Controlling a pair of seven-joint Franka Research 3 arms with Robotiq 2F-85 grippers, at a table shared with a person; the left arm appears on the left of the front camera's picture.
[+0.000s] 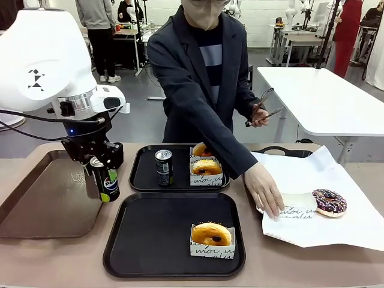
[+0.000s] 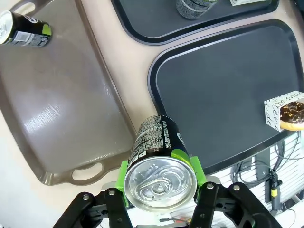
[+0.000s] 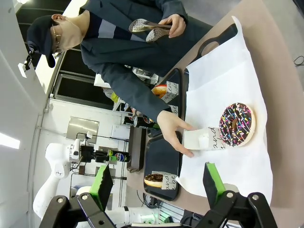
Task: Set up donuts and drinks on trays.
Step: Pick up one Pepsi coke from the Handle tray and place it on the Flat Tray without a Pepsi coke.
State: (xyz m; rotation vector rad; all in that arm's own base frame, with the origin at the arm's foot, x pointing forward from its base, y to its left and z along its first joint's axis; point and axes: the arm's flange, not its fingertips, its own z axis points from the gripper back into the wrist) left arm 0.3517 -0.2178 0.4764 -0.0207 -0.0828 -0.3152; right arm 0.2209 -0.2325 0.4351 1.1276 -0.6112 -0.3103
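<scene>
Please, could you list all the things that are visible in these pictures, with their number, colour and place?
black trays: 2, black, mid-table, one near, one far
brown tray: 1, brown, robot's left
Pepsi can: 1, black, in the left pincer
other cans: 2, dark, on the far black tray and on the brown tray
donuts in sleeves: 3, golden-brown, one on the near tray, two on the far tray
sprinkled donut: 1, chocolate, on the white paper
white paper: 1, white, robot's right
sleeve: 1, white, under a hand
tongs: 1, silver, in the other hand
left pincer: shut on the Pepsi can
right pincer: open
person's hands: 2, on the sleeve, holding the tongs
</scene>
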